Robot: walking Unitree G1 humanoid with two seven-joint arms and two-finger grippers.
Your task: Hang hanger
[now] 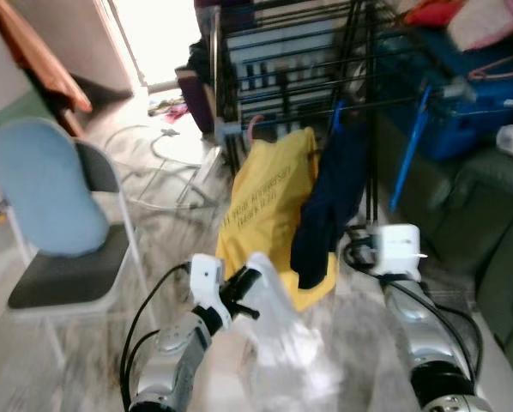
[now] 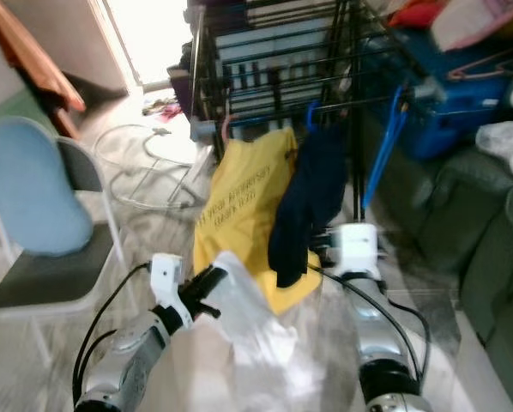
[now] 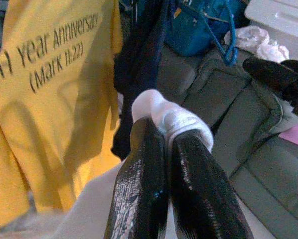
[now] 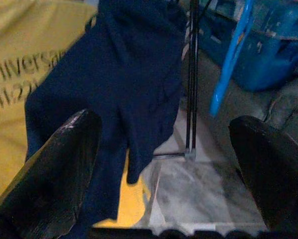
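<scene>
Marble floor (image 1: pixel 359 343) and a black rack (image 1: pixel 299 60) lie ahead of both claws, the left claw (image 3: pixel 164 144) pinching white cloth (image 3: pixel 174 119), the right claw (image 4: pixel 164 149) spread near a navy garment (image 4: pixel 129 79) hanging beside a yellow shirt (image 1: pixel 269 206).

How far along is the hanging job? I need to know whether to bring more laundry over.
Already hung on the black drying rack: a yellow shirt and a dark navy garment. In hand: the left gripper is shut on a white garment, low in front of the rack. The right gripper is open beside the navy garment. Left: getting the white garment onto the rack.
</scene>
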